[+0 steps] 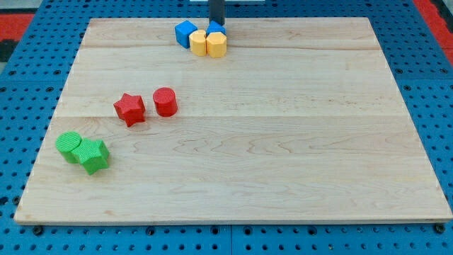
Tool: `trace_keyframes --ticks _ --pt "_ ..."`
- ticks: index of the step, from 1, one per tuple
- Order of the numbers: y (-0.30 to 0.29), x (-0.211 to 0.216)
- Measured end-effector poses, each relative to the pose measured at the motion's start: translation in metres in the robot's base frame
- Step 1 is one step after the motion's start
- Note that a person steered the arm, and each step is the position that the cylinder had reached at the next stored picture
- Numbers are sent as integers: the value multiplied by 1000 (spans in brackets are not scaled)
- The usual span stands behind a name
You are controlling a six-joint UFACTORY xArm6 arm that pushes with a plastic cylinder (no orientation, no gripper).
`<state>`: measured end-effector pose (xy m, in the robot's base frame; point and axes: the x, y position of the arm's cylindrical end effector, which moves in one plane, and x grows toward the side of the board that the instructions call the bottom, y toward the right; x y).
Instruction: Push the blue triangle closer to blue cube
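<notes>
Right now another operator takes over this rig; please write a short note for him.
Tool: my tip is at the view's top edge, right above the blue triangle, apparently touching it.
Blocks: the blue cube sits to the view's left of two yellow blocks; the triangle is partly hidden behind them.
Done: the triangle is near the cube.
Left: a small gap remains; a push toward the view's left should probably close it.
The red and green blocks are far away and not involved.
</notes>
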<state>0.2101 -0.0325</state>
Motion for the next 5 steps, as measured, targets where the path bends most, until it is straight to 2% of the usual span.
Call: trace_keyframes --ticks 1,2,3,5 --pt "-15 12" --pt "-15 1" --pt "-34 12" --pt "-31 49"
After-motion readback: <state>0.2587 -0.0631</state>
